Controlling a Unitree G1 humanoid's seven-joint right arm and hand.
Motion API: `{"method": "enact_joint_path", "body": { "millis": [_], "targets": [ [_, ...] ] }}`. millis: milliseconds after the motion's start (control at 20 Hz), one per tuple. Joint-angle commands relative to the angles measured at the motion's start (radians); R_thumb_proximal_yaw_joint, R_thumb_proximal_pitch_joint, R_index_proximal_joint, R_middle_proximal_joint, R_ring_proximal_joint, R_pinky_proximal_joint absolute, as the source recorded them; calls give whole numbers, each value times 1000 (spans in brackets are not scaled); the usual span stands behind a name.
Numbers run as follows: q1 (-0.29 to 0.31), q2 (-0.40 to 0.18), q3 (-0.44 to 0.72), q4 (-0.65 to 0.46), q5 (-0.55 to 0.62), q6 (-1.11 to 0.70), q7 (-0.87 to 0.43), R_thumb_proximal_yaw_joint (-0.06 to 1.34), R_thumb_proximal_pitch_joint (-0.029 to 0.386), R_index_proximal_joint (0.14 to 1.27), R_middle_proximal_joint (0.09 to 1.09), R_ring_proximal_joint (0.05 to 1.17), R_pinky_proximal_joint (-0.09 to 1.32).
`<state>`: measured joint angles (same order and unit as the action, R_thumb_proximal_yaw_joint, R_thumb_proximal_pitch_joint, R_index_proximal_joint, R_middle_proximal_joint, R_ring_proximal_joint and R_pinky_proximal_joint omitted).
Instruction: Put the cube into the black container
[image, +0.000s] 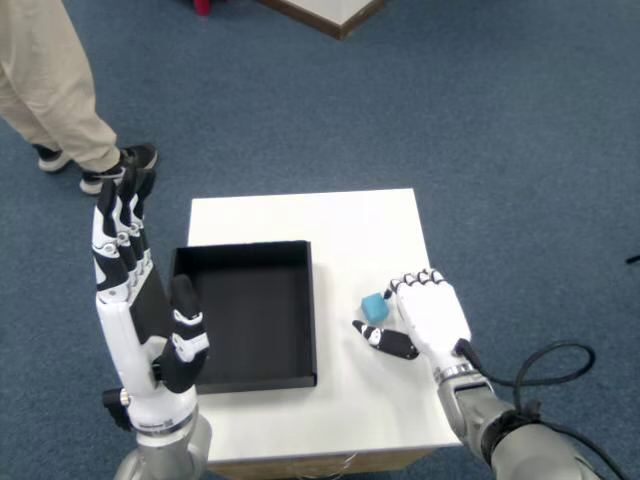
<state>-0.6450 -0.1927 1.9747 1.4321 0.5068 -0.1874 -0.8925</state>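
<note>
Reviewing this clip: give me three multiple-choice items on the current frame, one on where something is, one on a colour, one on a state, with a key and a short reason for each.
1. Where is the cube relative to the black container?
A. Inside it
B. On the white table, to the container's right
C. On the carpet

2. What colour is the cube?
A. Red
B. Yellow
C. Light blue

3. What is the state of the right hand?
A. Open, beside the cube, not gripping it
B. Lifting the cube above the container
C. Resting inside the container

Key:
1 B: the cube sits on the bare tabletop between the container's right wall and the right hand.
2 C: its visible faces are light blue.
3 A: the fingers are just right of the cube and the thumb below it; neither closes on it, and it rests on the table.
</note>
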Motion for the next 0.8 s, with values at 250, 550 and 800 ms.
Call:
{"method": "enact_joint_path", "body": {
  "millis": [250,550,800],
  "targets": [
    [-58,-3,-23,17,29,10,-48,348,-16,698,425,344,241],
    [-70,-1,-28,18,38,14,-55,351,-11,708,428,345,235],
    [-64,-3,-28,18,40,20,-40,385,-4,728,440,352,244]
  ]
}}
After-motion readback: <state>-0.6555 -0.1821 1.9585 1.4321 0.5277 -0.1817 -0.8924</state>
